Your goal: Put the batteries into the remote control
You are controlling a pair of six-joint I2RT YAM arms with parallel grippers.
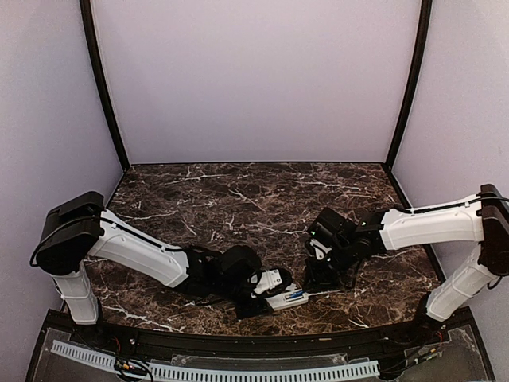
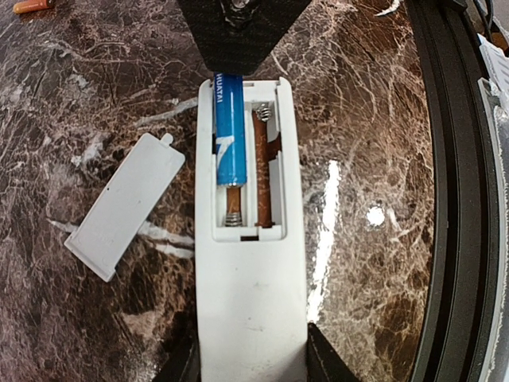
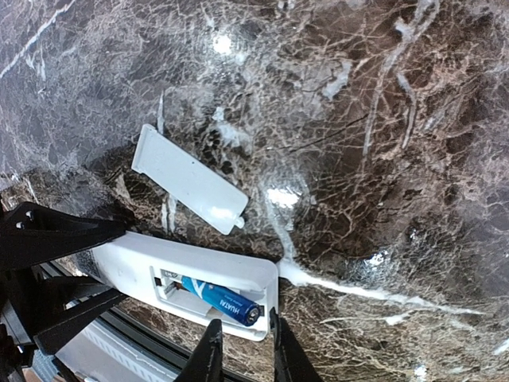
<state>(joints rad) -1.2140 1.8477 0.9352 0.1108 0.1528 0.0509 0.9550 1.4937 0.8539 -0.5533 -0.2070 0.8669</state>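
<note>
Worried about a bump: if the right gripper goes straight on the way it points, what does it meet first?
Probably the blue battery in the remote control, right ahead of the right gripper; depth is unclear.

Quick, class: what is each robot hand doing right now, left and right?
Left hand: closed on the remote control.
Right hand: slightly open, holding nothing, just beside the blue battery.

Bright overhead light, white glare spots on tabletop [image 2: 358,119], sharp
</note>
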